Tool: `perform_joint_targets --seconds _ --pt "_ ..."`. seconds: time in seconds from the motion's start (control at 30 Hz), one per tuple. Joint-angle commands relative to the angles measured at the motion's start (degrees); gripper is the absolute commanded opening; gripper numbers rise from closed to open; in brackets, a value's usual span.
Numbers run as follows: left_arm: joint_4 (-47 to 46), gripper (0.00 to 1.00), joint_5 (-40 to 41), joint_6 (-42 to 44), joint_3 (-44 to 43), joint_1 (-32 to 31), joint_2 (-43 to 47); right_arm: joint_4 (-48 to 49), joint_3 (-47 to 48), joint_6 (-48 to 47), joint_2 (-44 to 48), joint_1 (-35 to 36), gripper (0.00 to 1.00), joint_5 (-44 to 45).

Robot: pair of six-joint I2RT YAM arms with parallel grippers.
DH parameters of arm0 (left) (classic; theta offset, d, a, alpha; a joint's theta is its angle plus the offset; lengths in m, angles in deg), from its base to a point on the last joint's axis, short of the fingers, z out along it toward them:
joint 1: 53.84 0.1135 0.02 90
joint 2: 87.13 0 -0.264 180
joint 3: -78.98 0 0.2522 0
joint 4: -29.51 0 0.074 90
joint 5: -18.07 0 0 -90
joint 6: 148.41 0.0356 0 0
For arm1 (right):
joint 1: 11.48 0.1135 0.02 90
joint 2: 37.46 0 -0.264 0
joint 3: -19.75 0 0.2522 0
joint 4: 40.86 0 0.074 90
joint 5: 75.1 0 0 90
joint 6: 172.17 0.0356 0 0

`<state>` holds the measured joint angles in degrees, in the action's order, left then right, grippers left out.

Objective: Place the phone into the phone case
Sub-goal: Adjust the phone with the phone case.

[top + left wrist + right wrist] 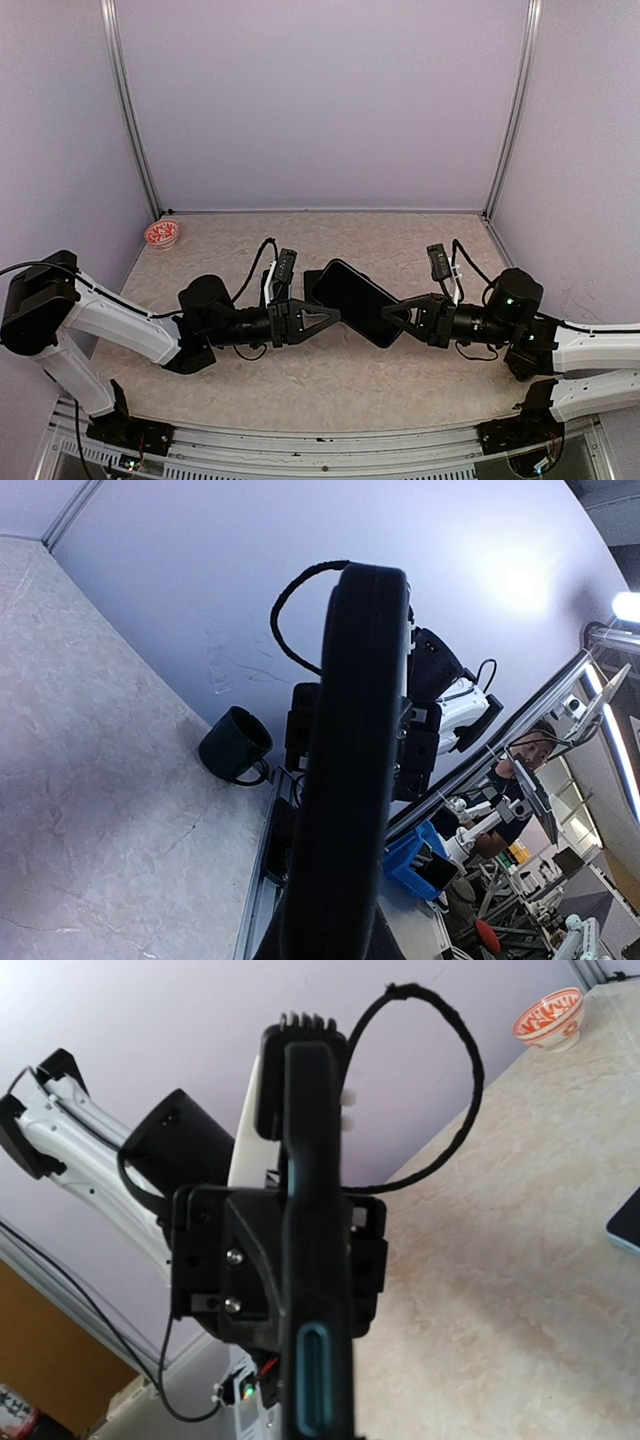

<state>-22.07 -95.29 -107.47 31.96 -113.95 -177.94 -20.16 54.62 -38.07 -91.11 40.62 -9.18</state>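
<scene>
Your left tool [333,320] is squeezed shut on the left side of the phone [355,298]. Your right tool [388,314] is squeezed shut on its right side, so both arms hold the same dark flat slab between them. It sits at a slant in the middle, over the counter [300,385]. Each wrist camera sees only its thin edge, and you cannot tell there if a case is on it. Just past the phone a dark flat thing with a blue edge [627,1222] lies on the counter. You cannot tell what it is. A small red and white bowl [162,234] sits in the far left corner, well apart from the arms. A dark mug [235,745] stands by the wall.
</scene>
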Motion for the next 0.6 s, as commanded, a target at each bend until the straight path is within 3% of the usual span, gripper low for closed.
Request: perform_joint_targets --seconds 0.0,0.37,0.47,0.57 --pt "-1.28 0.06 -1.48 2.5 0.67 -0.12 1.57 6.74 -0.99 2.91 1.86 -1.0 0.0 -0.56" --pt "2.14 0.15 -1.98 5.52 2.95 -0.08 5.98 14.91 -4.14 10.58 2.95 -6.49 0.0 -6.01" --pt "3.62 0.31 -1.63 6.19 3.25 0.08 7.5 15.83 -4.15 11.23 2.61 -6.82 0.0 -6.42" --pt "4.92 0.58 -1.11 6.53 3.82 0.42 8.95 15.89 -4.07 11.57 2.64 -7.13 0.0 -6.15"
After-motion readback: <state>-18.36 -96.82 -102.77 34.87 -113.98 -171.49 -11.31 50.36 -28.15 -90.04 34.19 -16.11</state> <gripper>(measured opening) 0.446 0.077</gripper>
